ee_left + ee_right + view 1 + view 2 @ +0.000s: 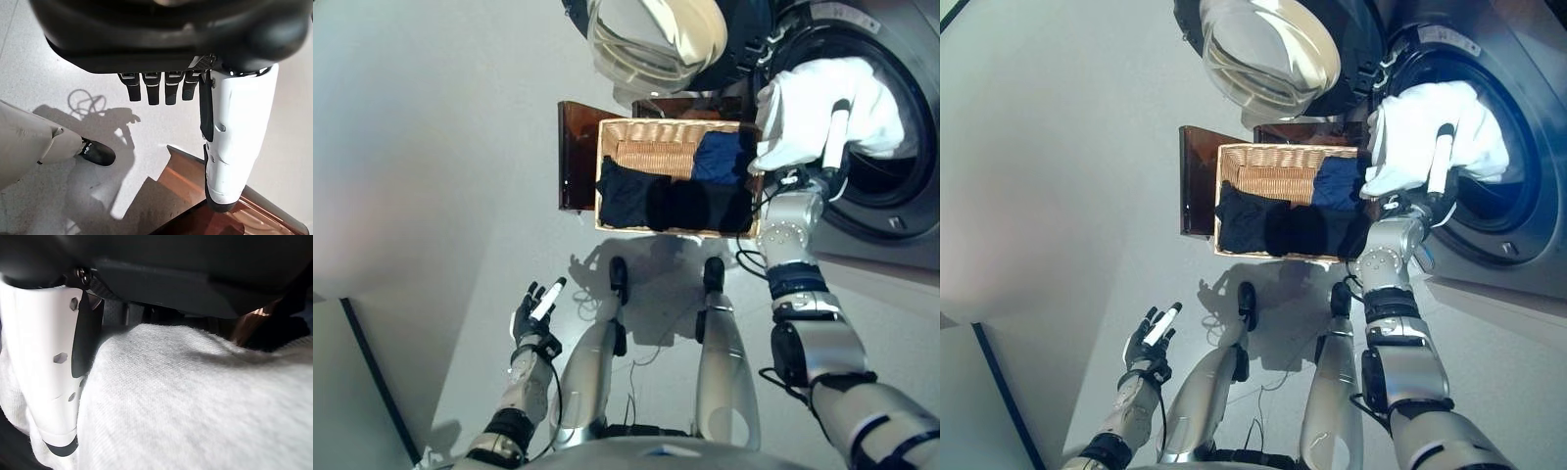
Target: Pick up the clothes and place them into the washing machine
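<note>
Right hand is clamped on a white garment, thumb pressed across the cloth, and holds the bundle at the mouth of the washing machine; in its own wrist view the fabric fills nearly everything past the thumb. Nearest to the robot, the left hand hangs low over the floor with its fingers straight and apart, holding nothing.

Beyond the robot's legs sits a wicker basket on a dark wooden stand, with dark clothes and a blue piece lying inside. Just past the basket the round glass door stands swung open, and the drum opening lies to the right of it.

Judging from this, the risk is an early release: part of the white garment looks to hang outside the rim, so letting go now could leave it draped over the lip or let it slide to the floor. A trailing fold could also catch on the door seal. How deep the bundle reaches into the drum cannot be told
</note>
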You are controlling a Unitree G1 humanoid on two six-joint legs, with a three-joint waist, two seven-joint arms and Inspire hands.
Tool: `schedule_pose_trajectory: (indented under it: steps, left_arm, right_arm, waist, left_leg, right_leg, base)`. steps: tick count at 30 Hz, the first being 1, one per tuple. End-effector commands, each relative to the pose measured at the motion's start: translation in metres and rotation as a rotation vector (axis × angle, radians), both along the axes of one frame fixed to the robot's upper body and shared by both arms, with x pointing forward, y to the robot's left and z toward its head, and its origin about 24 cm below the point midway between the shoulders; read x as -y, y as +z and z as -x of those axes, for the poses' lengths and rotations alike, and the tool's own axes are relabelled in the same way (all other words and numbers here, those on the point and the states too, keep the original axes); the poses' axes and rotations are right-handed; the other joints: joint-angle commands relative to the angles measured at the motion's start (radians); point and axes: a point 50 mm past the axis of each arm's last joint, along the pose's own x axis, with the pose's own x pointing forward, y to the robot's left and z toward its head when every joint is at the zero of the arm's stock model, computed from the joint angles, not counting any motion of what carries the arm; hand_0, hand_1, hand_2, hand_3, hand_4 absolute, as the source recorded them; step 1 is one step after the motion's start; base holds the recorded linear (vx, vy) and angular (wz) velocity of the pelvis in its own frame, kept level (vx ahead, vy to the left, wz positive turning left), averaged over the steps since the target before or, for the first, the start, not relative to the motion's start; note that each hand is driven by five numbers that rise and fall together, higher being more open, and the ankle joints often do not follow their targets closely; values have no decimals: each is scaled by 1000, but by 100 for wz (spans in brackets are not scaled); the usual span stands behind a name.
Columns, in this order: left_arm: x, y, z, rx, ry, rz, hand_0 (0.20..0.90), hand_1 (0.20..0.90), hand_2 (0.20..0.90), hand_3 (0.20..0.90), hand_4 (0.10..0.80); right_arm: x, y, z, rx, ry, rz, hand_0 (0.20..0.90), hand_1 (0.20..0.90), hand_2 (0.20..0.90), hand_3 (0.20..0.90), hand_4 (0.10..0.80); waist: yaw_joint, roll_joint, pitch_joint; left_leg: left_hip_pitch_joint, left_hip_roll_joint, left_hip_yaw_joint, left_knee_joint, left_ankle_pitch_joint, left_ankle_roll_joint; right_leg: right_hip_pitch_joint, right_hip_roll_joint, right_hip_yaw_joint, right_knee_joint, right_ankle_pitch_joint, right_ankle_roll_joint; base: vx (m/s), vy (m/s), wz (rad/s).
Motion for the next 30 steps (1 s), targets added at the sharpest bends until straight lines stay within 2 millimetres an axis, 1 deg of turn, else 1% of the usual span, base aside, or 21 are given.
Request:
schedule_pose_trajectory:
  steps: [1, 3, 5, 7, 10, 11, 12, 13, 16, 18, 19, 20, 22, 24, 25, 26, 28, 30]
  left_arm:
    - [-14, 3, 7, 21, -2, -42, 900, 900, 900, 900, 800]
    - [-13, 6, 5, 38, -11, -41, 900, 900, 900, 900, 800]
    - [-14, 6, 5, 36, -12, -43, 900, 900, 900, 900, 800]
    - [-14, 8, 4, 47, -17, -35, 900, 900, 900, 900, 800]
    - [-13, 9, 3, 55, -17, -32, 900, 900, 900, 900, 800]
    - [-12, 9, 2, 59, -24, -28, 900, 900, 900, 900, 800]
    - [-12, 10, 2, 60, -24, -27, 900, 900, 900, 900, 800]
    - [-10, 12, 0, 79, -31, -22, 900, 900, 900, 900, 800]
    - [-8, 16, -3, 101, -41, -15, 900, 900, 900, 900, 800]
    - [-6, 20, -6, 122, -56, -9, 900, 900, 900, 900, 800]
    - [-5, 23, -7, 142, -63, -8, 900, 900, 900, 900, 800]
    - [-5, 23, -8, 144, -64, -7, 900, 900, 900, 900, 800]
    - [-2, 26, -9, 162, -79, 2, 900, 900, 900, 900, 800]
    - [0, 28, -10, 176, -93, 7, 900, 900, 900, 900, 800]
    - [1, 30, -11, 184, -101, 8, 900, 900, 900, 900, 800]
    - [4, 31, -12, 193, -108, 13, 900, 900, 900, 900, 800]
    - [7, 34, -13, 208, -126, 20, 900, 900, 900, 900, 800]
    - [9, 35, -14, 215, -131, 24, 900, 900, 900, 900, 800]
  right_arm:
    - [26, 92, 4, 290, -93, 164, 200, 200, 200, 200, 300]
    - [27, 105, 2, 311, -95, 161, 200, 200, 200, 200, 300]
    - [27, 110, 0, 317, -98, 152, 200, 200, 200, 200, 300]
    - [27, 128, -2, 354, -105, 102, 200, 200, 200, 200, 300]
    - [28, 134, -3, 364, -107, 92, 200, 200, 200, 200, 300]
    - [30, 140, -3, 370, -111, 77, 200, 200, 200, 200, 300]
    - [30, 140, -3, 371, -111, 77, 200, 200, 200, 200, 300]
    - [32, 146, -3, 386, -115, 53, 200, 200, 200, 200, 300]
    - [37, 151, -3, 390, -131, 16, 200, 200, 200, 200, 300]
    - [44, 155, -2, 389, -144, 1, 200, 200, 200, 200, 300]
    - [52, 159, 1, 381, -167, -8, 200, 200, 200, 200, 300]
    - [53, 160, 1, 382, -168, -7, 200, 200, 200, 200, 300]
    - [62, 166, 4, 376, -186, -5, 200, 200, 200, 200, 300]
    - [71, 174, 9, 370, -207, 7, 200, 200, 200, 200, 300]
    - [75, 179, 11, 364, -218, 15, 200, 200, 200, 200, 300]
    - [78, 184, 13, 363, -225, 21, 200, 200, 200, 200, 300]
    - [87, 191, 19, 354, -251, 30, 200, 200, 200, 200, 300]
    - [92, 199, 23, 362, -267, 40, 200, 200, 200, 200, 300]
  waist:
    - [4, 7, -46]
    - [7, 11, -43]
    - [9, 13, -41]
    - [16, 27, -35]
    - [18, 32, -32]
    - [21, 41, -28]
    - [22, 41, -28]
    - [25, 52, -21]
    - [31, 71, -13]
    - [36, 86, -5]
    - [38, 98, 2]
    - [40, 99, 2]
    - [43, 108, 7]
    - [47, 119, 13]
    - [49, 123, 16]
    - [54, 129, 18]
    - [60, 136, 18]
    - [62, 142, 18]
  left_leg:
    - [-26, 13, -7, 81, -75, -79]
    - [-28, 11, -6, 75, -70, -81]
    - [-27, 11, -6, 69, -67, -82]
    - [-28, 10, -3, 54, -59, -84]
    - [-30, 10, -2, 50, -56, -84]
    - [-34, 8, -1, 45, -52, -85]
    - [-34, 8, -1, 45, -52, -85]
    - [-42, 5, -1, 44, -49, -86]
    - [-52, 3, 1, 40, -44, -86]
    - [-65, 0, 5, 41, -42, -85]
    - [-74, -1, 5, 42, -41, -85]
    - [-77, -2, 6, 43, -41, -85]
    - [-87, -3, 9, 45, -39, -85]
    - [-102, -4, 10, 48, -37, -86]
    - [-105, -7, 10, 49, -43, -87]
    - [-123, -6, 11, 50, -34, -87]
    - [-143, -8, 13, 57, -40, -89]
    - [-169, -8, 15, 62, -30, -91]
  right_leg:
    - [57, -65, -1, -45, -35, 48]
    - [51, -64, 2, -44, -37, 46]
    - [51, -63, 1, -44, -38, 46]
    - [38, -61, 5, -39, -41, 44]
    - [29, -61, 7, -32, -42, 43]
    - [19, -60, 10, -27, -44, 42]
    - [18, -60, 10, -26, -44, 42]
    - [5, -61, 15, -22, -45, 42]
    - [-15, -64, 19, -15, -47, 43]
    - [-39, -65, 26, -2, -50, 43]
    - [-54, -68, 30, 6, -51, 44]
    - [-58, -68, 31, 9, -51, 44]
    - [-77, -69, 36, 21, -54, 44]
    - [-100, -68, 45, 38, -58, 44]
    - [-109, -71, 48, 48, -71, 45]
    - [-130, -68, 51, 55, -65, 43]
    - [-159, -71, 56, 77, -82, 43]
    - [-187, -68, 64, 88, -77, 41]
  base:
    - [0, 0, 0]
    - [0, 0, 0]
    - [0, 0, 0]
    - [-4, -1, -2]
    - [0, 0, 0]
    - [0, 0, 0]
    - [0, 0, 0]
    - [0, 0, 0]
    - [-26, 5, -5]
    - [-18, 6, 4]
    - [-27, 9, 6]
    - [-21, 9, 5]
    - [-19, -2, 4]
    - [-12, -6, 2]
    - [-31, -9, 2]
    - [-6, -14, 4]
    - [-24, -18, 6]
    - [-41, -21, 7]
